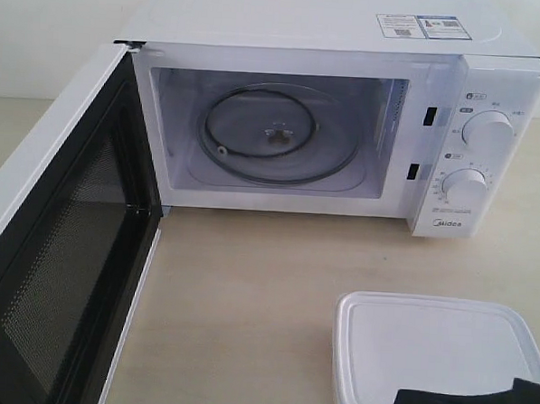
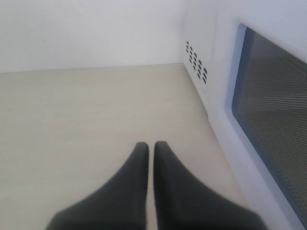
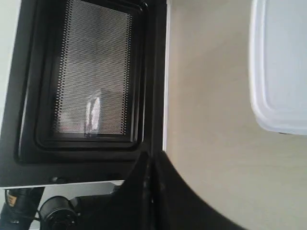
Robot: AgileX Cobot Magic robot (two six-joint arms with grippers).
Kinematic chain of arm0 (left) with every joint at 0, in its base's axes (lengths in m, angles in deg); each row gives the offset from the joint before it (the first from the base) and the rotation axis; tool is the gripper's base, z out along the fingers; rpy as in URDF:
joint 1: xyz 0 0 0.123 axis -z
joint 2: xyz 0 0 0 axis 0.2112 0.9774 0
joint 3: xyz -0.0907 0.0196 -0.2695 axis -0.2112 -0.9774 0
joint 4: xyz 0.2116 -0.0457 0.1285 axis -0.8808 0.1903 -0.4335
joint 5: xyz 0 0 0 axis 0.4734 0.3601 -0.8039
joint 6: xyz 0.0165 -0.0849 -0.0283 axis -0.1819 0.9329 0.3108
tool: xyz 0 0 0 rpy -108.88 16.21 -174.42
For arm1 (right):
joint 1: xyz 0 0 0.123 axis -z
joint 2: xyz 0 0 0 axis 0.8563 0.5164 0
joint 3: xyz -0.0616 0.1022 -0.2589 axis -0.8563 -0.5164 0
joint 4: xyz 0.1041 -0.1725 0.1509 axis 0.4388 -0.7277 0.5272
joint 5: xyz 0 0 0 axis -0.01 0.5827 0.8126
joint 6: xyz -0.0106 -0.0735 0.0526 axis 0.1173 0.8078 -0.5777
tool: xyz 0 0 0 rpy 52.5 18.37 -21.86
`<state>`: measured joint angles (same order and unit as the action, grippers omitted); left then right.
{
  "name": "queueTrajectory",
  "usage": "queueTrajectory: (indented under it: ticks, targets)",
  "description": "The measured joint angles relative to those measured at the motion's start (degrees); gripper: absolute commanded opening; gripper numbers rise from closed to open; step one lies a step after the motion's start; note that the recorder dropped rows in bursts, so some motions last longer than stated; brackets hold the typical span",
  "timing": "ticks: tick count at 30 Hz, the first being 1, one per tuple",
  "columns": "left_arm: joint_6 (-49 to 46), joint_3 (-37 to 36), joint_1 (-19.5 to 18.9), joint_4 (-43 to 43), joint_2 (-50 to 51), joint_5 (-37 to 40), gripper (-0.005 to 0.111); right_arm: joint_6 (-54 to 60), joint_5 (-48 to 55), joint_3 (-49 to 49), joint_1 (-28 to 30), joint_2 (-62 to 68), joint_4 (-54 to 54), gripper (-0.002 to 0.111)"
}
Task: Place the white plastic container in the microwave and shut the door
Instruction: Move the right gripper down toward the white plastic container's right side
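Exterior view: microwave (image 1: 334,24) stands at back of table (image 1: 247,291). Door (image 1: 58,272) is swung wide open to the left. Cavity holds only the glass turntable (image 1: 273,134). White plastic container (image 1: 430,351) sits on the table in front of the dial panel, lid on, well apart from the cavity opening, not yet lifted.

Right gripper (image 3: 147,165): per rt wrist view, fingers pressed together, nothing between them. Container lies off to one side of the tips, apart from them. Exterior view shows a dark gripper body overlapping the container's near edge; contact there can't be confirmed.

Left gripper (image 2: 150,146): fingers together w/ a hairline gap, empty, well above the table just beside the door's outer face.

Stage, in my judgement: pre-grasp; no part of the task is done.

Risks noted:
1. Rt jaws are closed. An approach w/o opening first would shove the box across the table instead of taking it.
2. Box looks light and smooth. A pinch on the rim alone could slip, pop the lid or tilt the box in transit.
3. Box sits right of cavity centre. A straight-in carry may clip the frame beside the dial panel.
4. Left gripper is close to the door. An early push would swing it into the rt arm or the box.
5. Box left proud of the sill means the door won't latch.
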<state>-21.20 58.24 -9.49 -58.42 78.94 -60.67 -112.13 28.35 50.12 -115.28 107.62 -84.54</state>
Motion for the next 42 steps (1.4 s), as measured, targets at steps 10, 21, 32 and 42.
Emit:
queueTrajectory:
  ticks: [10,21,32,42]
  targets:
    - [0.0,0.0,0.0,0.0,0.0,0.0,0.004,-6.9,0.0,0.0,-0.1,9.4,-0.4,0.0]
    - [0.0,0.0,0.0,0.0,0.0,0.0,0.004,-24.9,-0.4,0.0,-3.5,20.2,-6.0,0.0]
    - [0.0,0.0,0.0,0.0,0.0,0.0,0.004,-17.7,-0.9,0.0,-1.2,21.5,-0.2,0.0]
    - [0.0,0.0,0.0,0.0,0.0,0.0,0.004,9.3,-8.6,0.0,-0.9,21.5,5.0,0.0]
